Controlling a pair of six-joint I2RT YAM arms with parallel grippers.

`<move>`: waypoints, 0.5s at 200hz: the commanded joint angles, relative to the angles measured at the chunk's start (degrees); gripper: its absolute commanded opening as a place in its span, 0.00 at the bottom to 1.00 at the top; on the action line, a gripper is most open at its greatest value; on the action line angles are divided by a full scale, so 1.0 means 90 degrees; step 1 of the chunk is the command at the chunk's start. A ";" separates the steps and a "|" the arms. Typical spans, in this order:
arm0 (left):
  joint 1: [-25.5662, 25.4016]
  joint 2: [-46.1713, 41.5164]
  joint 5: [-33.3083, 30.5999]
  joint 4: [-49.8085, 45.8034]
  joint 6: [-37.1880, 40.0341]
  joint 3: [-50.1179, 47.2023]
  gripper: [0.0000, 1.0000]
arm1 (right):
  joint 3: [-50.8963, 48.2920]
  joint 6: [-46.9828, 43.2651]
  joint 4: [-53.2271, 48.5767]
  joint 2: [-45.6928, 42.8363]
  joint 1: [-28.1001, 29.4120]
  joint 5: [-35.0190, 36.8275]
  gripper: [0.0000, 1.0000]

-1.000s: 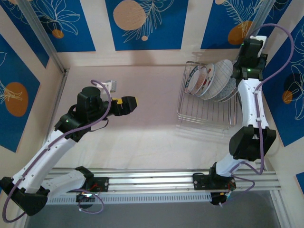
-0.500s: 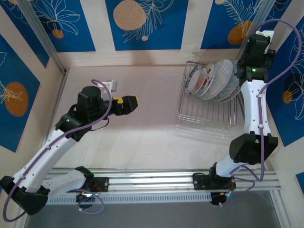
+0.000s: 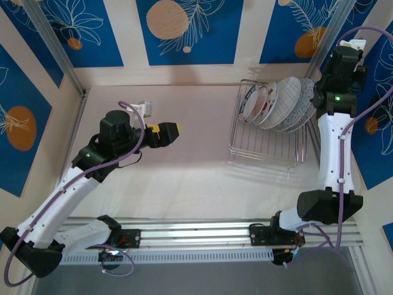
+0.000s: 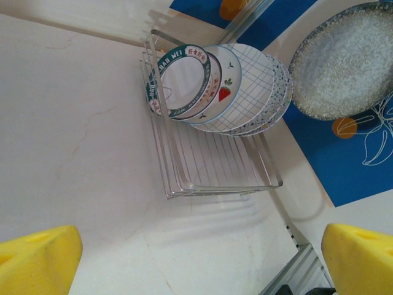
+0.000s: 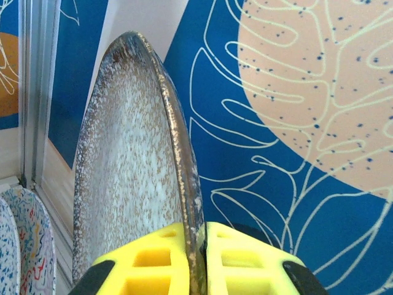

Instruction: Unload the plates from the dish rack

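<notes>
The right gripper (image 5: 196, 246) is pinching its ribbed yellow fingers (image 5: 147, 258) together on the glossy rim of a round grey speckled plate (image 5: 129, 166), which is standing on edge straight out from the fingertips, before a blue leaf-patterned wall (image 5: 258, 203). Beside it, the other plates (image 4: 215, 86) are leaning in a row in the silver wire dish rack (image 4: 215, 178), one ringed with lettering, one gridded, the farthest seemingly dotted. The left gripper (image 3: 166, 132) is hovering with jaws wide apart over the pale, faintly veined table (image 4: 80, 123), the rack lying well ahead of its fingertips.
</notes>
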 commanded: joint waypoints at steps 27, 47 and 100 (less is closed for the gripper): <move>0.0067 -0.0058 0.0226 0.0271 -0.0052 0.0074 1.00 | 0.0817 0.0046 0.0787 -0.0662 0.0327 0.0474 0.00; 0.0058 -0.0062 0.0283 0.0351 -0.0118 0.0020 1.00 | 0.0970 0.0072 0.0572 -0.0722 0.0422 0.0571 0.00; 0.0066 -0.0063 0.0447 0.0518 -0.0257 -0.0072 1.00 | 0.1643 0.0005 -0.0044 -0.0789 0.0624 0.0799 0.00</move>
